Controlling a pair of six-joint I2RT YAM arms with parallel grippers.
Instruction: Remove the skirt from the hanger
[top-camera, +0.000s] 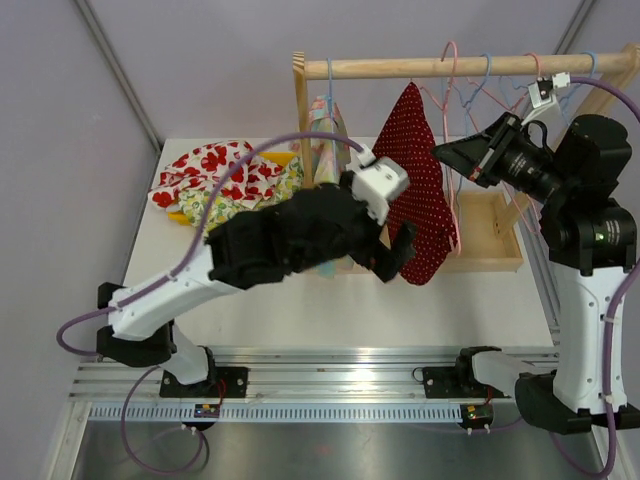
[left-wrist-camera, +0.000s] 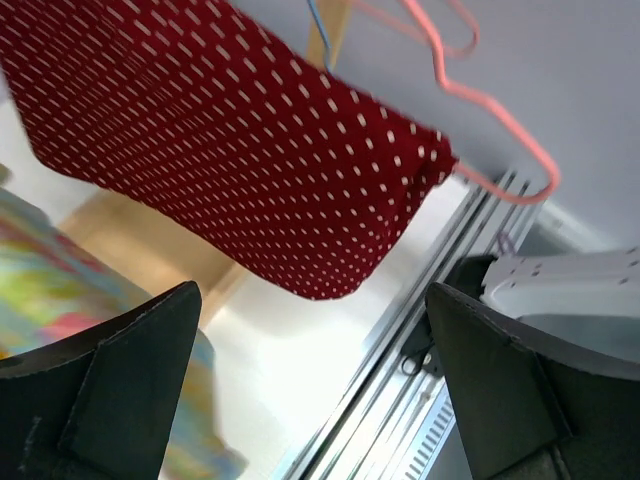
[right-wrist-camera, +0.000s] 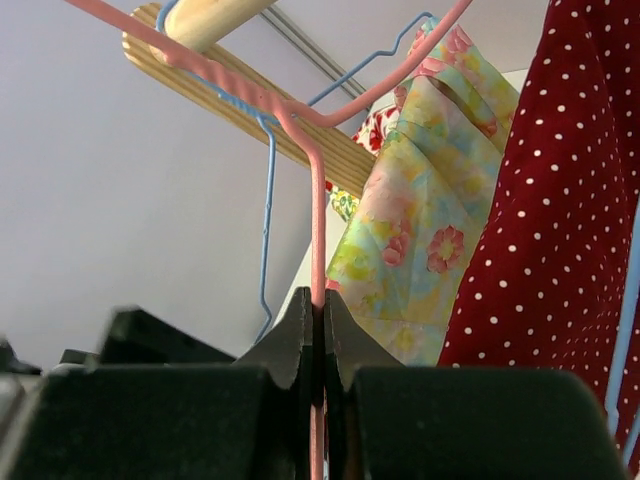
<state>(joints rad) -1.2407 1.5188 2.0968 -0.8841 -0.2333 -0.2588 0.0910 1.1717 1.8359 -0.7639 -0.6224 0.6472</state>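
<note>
Red fabric w/ white dots: the skirt (top-camera: 415, 190) hangs below the wooden rail (top-camera: 430, 68), approx. mid-rail, by the pink hanger (top-camera: 455, 120), clear of the worktop (top-camera: 300, 300).

Top view only:
- Left arm seen whole; right arm cut off at the frame's right edge.
- Left gripper (top-camera: 395, 255) sits well below the rail at the skirt's lower hem. One finger overlaps the cloth; contact cannot be judged from here.
- Clothes pile (top-camera: 225, 180) lies on the worktop, past the rail's left post.
- Right gripper (top-camera: 452, 155) is under the rail, right of the skirt, at the pink wire. Jaw state unreadable here: too dark and small.

Right wrist view settles it:
- Right gripper (right-wrist-camera: 318, 330) is fully closed, pads pinching the vertical run of the pink hanger (right-wrist-camera: 318, 220).
- Blue hanger (right-wrist-camera: 268, 200) shows behind the pink one, below the rail (right-wrist-camera: 200, 20).
- Floral garment (right-wrist-camera: 420, 200) hangs beside the skirt (right-wrist-camera: 560, 230), toward the rail's left end.
- Skirt is cut off at the frame's right edge.

Left wrist view:
- Left gripper (left-wrist-camera: 312, 300) is spread wide, holding nothing.
- Its fingers (left-wrist-camera: 120, 380) are short of the skirt (left-wrist-camera: 230, 150), w/ a gap between pads and cloth.
- Pink hanger (left-wrist-camera: 500, 130) wire emerges at the skirt's corner.

Hidden / unclear:
- How the skirt is fixed to the hanger (clipped or draped) shows in no view.
- Hooks on the rail tangle w/ other wires in the top view and cannot be separated w/ certainty.
- Floral garment in the left wrist view is only a blur at lower left.
</note>
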